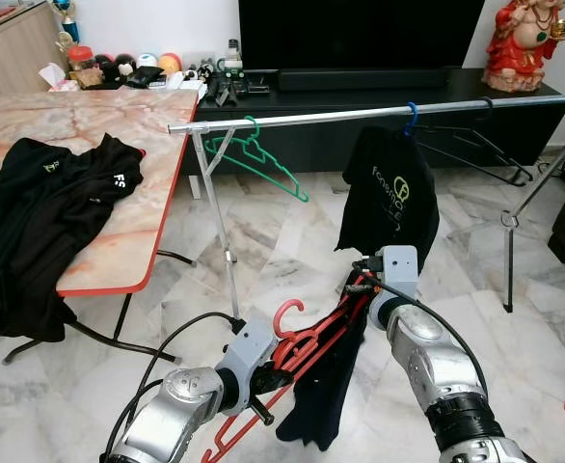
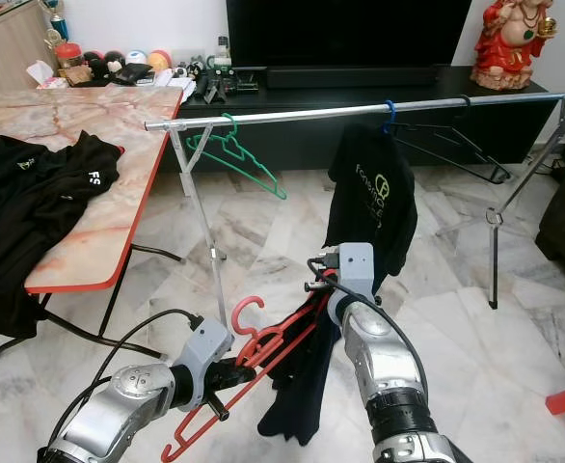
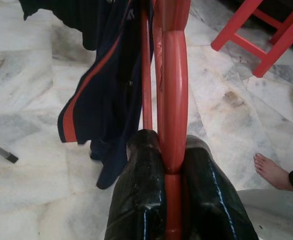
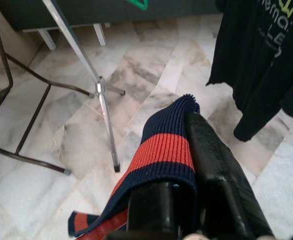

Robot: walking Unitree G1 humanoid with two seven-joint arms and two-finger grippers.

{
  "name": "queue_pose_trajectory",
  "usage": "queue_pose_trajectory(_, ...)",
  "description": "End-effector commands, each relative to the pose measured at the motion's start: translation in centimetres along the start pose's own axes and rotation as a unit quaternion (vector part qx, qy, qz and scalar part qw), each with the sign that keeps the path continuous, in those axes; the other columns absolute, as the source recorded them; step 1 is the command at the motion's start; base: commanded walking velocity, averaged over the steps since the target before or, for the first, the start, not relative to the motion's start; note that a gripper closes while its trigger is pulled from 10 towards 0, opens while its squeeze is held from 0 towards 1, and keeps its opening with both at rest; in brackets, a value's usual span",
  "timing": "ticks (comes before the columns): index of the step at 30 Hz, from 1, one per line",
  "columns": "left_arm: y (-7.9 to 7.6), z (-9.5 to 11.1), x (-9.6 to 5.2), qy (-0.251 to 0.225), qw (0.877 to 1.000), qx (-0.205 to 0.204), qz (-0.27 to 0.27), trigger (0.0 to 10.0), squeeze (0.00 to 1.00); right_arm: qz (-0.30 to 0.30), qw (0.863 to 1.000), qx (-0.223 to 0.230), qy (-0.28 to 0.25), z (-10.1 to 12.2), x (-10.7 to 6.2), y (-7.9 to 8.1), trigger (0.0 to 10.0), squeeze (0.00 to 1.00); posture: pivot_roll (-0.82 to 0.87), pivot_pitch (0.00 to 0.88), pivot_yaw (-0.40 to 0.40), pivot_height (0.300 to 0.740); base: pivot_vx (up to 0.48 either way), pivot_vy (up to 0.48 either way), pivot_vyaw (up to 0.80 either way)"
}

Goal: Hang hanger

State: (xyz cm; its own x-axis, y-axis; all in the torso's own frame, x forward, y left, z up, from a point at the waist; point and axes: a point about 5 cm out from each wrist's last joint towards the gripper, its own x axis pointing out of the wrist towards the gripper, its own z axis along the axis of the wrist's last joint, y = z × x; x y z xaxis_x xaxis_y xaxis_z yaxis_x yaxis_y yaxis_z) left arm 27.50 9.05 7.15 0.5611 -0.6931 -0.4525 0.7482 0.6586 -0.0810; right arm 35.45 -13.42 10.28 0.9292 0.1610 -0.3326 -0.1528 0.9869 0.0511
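A red plastic hanger (image 1: 307, 338) sits low in front of me, hook (image 1: 284, 314) pointing up. My left gripper (image 3: 170, 150) is shut on the hanger's bar just below the hook. A dark navy garment (image 1: 321, 395) with red stripes hangs from the hanger. My right gripper (image 4: 189, 155) is shut on its ribbed navy-and-red edge (image 4: 162, 150), at the hanger's far end (image 1: 358, 289). Beyond and above runs the silver clothes rail (image 1: 360, 116), carrying a green hanger (image 1: 263, 159), a black printed T-shirt (image 1: 389, 193) on a blue hook, and a black hanger (image 1: 475, 145).
On my left, a marble-top table (image 1: 119, 231) with a red edge holds black clothes (image 1: 32, 222). The rail's metal legs (image 1: 220, 222) stand on the marble floor. A dark TV console (image 1: 360, 87) lines the wall. A red stool (image 3: 266, 35) and a person's bare foot (image 3: 271, 170) are nearby.
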Motion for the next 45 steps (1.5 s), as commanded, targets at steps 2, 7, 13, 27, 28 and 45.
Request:
queue_pose_trajectory(2, -0.1, 0.6, 0.0, -0.009, 1.0, 0.006, 0.006, 10.0, 0.0, 0.018, 1.0, 0.011, -0.006, 0.2, 0.1, 1.0, 10.0, 0.0, 0.07, 0.066, -0.017, 0.74, 0.0, 0.0, 0.0)
queue_pose_trajectory(7, 1.3, 0.8, 0.0, -0.018, 0.998, -0.003, 0.06, 10.0, 0.0, 0.066, 0.996, 0.065, 0.011, -0.5, -0.5, 2.8, 10.0, 0.0, 0.06, 0.069, -0.018, 0.74, 0.0, 0.0, 0.0)
queue_pose_trajectory(13, 3.2, 0.7, -0.4, -0.003, 0.992, -0.02, 0.127, 10.0, 0.0, 0.04, 0.99, 0.138, -0.01, -0.1, -0.9, 3.1, 10.0, 0.0, 0.06, 0.073, -0.016, 0.74, 0.0, 0.0, 0.0)
queue_pose_trajectory(27, 2.9, 0.2, -0.2, 0.01, 0.992, -0.017, 0.123, 10.0, 0.0, -0.017, 0.992, 0.127, -0.006, 0.0, -0.7, 0.8, 10.0, 0.0, 0.07, 0.072, -0.022, 0.74, 0.0, 0.0, 0.0)
queue_pose_trajectory(28, 2.9, 0.3, -0.2, 0.007, 0.992, -0.018, 0.121, 10.0, 0.0, -0.008, 0.992, 0.124, -0.004, -0.1, -0.7, 1.0, 10.0, 0.0, 0.07, 0.072, -0.022, 0.74, 0.0, 0.0, 0.0)
queue_pose_trajectory(45, 0.6, 0.1, 0.0, 0.003, 1.0, -0.012, 0.029, 10.0, 0.0, 0.078, 0.991, 0.089, -0.056, 2.3, -0.9, 3.5, 10.0, 0.0, 0.07, 0.07, -0.022, 0.74, 0.0, 0.0, 0.0)
